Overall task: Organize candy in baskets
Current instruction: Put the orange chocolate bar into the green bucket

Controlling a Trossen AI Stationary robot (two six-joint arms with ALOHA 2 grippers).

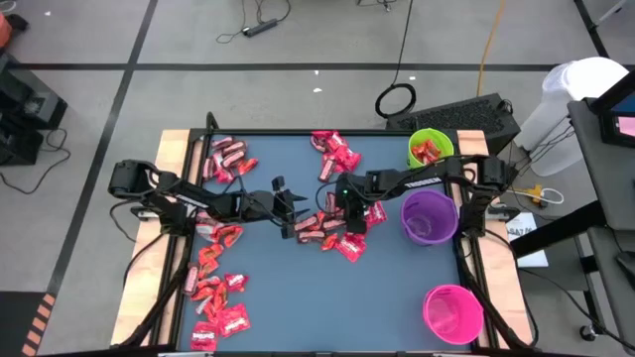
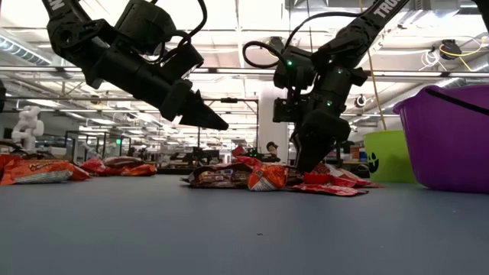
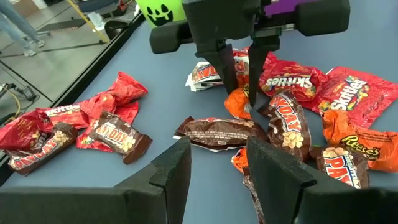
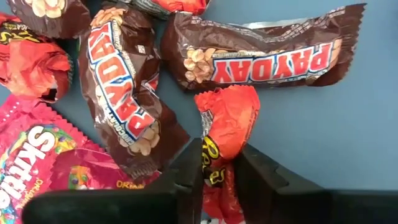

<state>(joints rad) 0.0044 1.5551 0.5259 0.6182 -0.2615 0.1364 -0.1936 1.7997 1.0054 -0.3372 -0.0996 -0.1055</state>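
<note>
Wrapped candy lies in heaps on the blue table: a middle heap [image 1: 332, 230], one at the far edge [image 1: 335, 151] and two on the left [image 1: 226, 159] [image 1: 213, 293]. My right gripper [image 4: 219, 180] is down in the middle heap, shut on an orange Reese's candy [image 4: 227, 121]. Just left of that heap my left gripper [image 1: 288, 203] hangs open above the table, its fingers [image 3: 177, 171] holding nothing. The lime green basket [image 1: 430, 147] holds some candy. The purple basket [image 1: 429, 216] and the pink basket [image 1: 452, 312] stand along the right side. My right gripper pinches one end of the orange Reese's wrapper [image 4: 216, 163] between its two fingers [image 3: 225, 68]. The fingers come steeply from above, slanting down. The rest of the wrapper reaches out past the fingertips and lies on the table beside the brown PayDay bars [image 4: 267, 59].
Red Skittles packs [image 3: 292, 81] and PayDay bars [image 3: 286, 124] crowd around the held candy. The purple basket stands just right of the right gripper. Bare blue table [image 1: 327, 297] lies toward the near edge. Wooden side rails [image 1: 149, 268] border the table.
</note>
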